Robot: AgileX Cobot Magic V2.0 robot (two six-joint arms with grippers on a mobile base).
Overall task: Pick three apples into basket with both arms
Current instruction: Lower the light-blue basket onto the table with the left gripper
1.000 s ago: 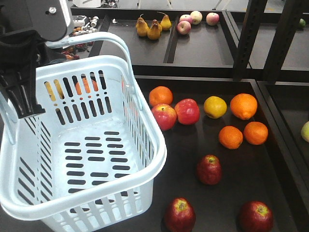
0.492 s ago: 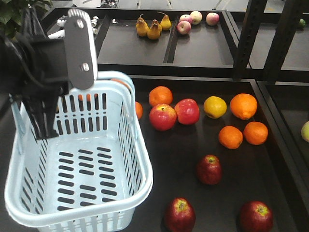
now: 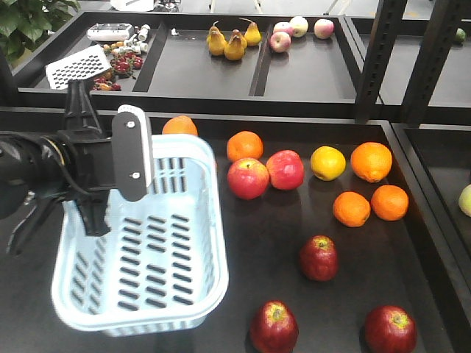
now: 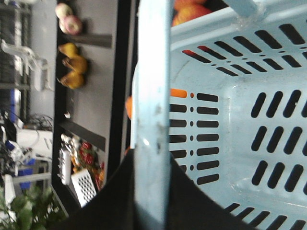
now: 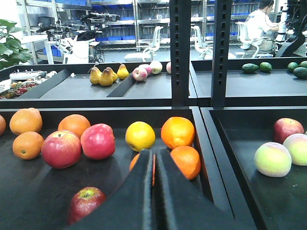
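Showing the left pincer (image 4: 151,160) clamped on the basket's handle (image 4: 152,86): in the left wrist view the pale blue bar runs straight up the frame between the two black fingers, which close against it on either side. In the front view the basket (image 3: 132,316) occupies the lower left of the frame, slightly tilted. The left arm (image 3: 44,169) reaches in from the left edge and crosses the basket's upper left corner. Whether the basket rests on the table (image 3: 280,220) cannot be told.

The three dark apples lie at the lower right of the front view, all outside the basket and apart from one another. The upper apple (image 3: 319,257) sits right of centre, the bottom apple (image 3: 274,327) lies at the lower edge near the basket, and the corner apple (image 3: 390,329) is at bottom right. Higher in the frame lie two brighter red apples (image 3: 249,178), touching each other, a yellow fruit (image 3: 327,162) and several oranges (image 3: 371,161).

In the right wrist view the right pincer (image 5: 153,158) fills the bottom centre, its fingers drawn together with only a slit between them and nothing held. One dark apple (image 5: 86,203) lies to its lower left.
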